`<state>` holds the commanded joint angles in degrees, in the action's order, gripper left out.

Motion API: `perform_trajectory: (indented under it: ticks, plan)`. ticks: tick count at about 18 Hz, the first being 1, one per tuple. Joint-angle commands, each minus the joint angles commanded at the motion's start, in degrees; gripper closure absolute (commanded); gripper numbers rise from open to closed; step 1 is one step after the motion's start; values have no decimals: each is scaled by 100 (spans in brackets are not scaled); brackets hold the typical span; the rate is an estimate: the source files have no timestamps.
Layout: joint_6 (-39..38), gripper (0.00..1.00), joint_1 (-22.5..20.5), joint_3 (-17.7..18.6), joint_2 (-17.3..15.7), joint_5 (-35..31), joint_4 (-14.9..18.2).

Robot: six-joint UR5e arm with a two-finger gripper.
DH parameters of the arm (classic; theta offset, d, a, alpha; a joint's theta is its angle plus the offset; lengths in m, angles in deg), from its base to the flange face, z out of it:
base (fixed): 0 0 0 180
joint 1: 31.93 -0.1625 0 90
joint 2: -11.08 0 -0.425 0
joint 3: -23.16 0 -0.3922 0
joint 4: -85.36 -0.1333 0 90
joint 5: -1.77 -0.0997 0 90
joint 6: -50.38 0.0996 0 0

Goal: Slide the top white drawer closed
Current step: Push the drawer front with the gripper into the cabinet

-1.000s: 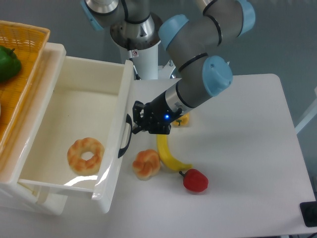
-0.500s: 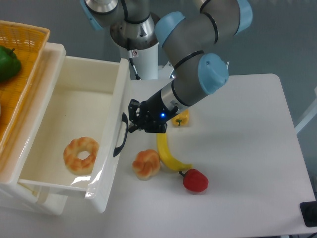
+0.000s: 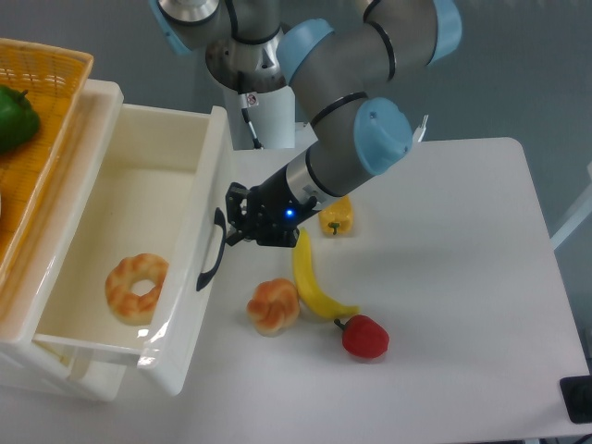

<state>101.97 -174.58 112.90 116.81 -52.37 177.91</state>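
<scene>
The black two-finger gripper [image 3: 231,225] presses against the curved black handle [image 3: 211,252] on the front of the glossy cream-white plastic top drawer [image 3: 180,305] — its fingers are closed. The drawer stands pulled out at the table's left, holding a tan ring-shaped pastry [image 3: 135,286]. Just right of its front lie a round golden bun [image 3: 273,306], a yellow banana [image 3: 313,282], a red pepper [image 3: 364,337] and a yellow pepper [image 3: 336,215] — all on the white table [image 3: 462,277].
</scene>
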Motion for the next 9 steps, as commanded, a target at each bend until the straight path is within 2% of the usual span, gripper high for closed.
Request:
perform_trajectory:
  ticks: [9]
  plan:
    - [-263, 100, 246, 44, -106, -9, 0]
